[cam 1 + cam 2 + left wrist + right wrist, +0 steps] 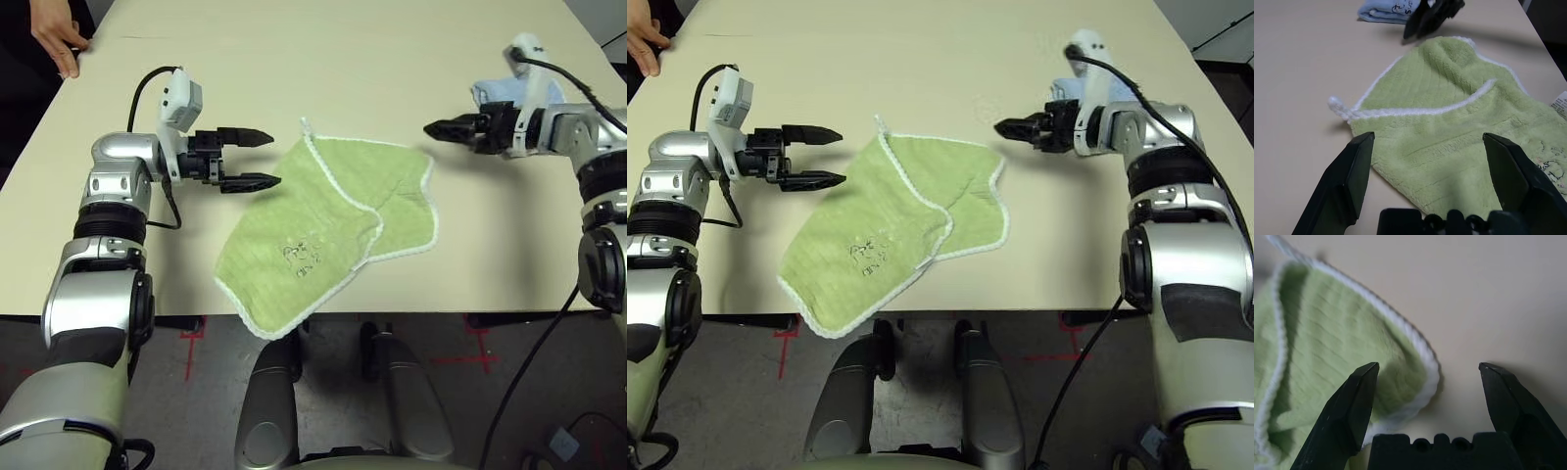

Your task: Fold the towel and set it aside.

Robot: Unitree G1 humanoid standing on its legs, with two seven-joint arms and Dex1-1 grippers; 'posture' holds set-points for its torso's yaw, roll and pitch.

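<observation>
The lime-green towel (323,220) lies at the table's middle, loosely folded, its right part doubled over. Its loop (304,124) points to the far side, the dark motif (302,257) faces up, and its near corner reaches the table's front edge. My left gripper (263,159) hovers open just left of the towel's far left edge, nothing between its fingers (1342,186). My right gripper (438,129) stands open just right of the towel's far right corner (1352,342), also empty.
A folded light blue cloth (498,93) lies behind my right gripper, near the table's right edge. A person's hand (54,39) rests at the far left corner. The far half of the cream table (343,59) is bare.
</observation>
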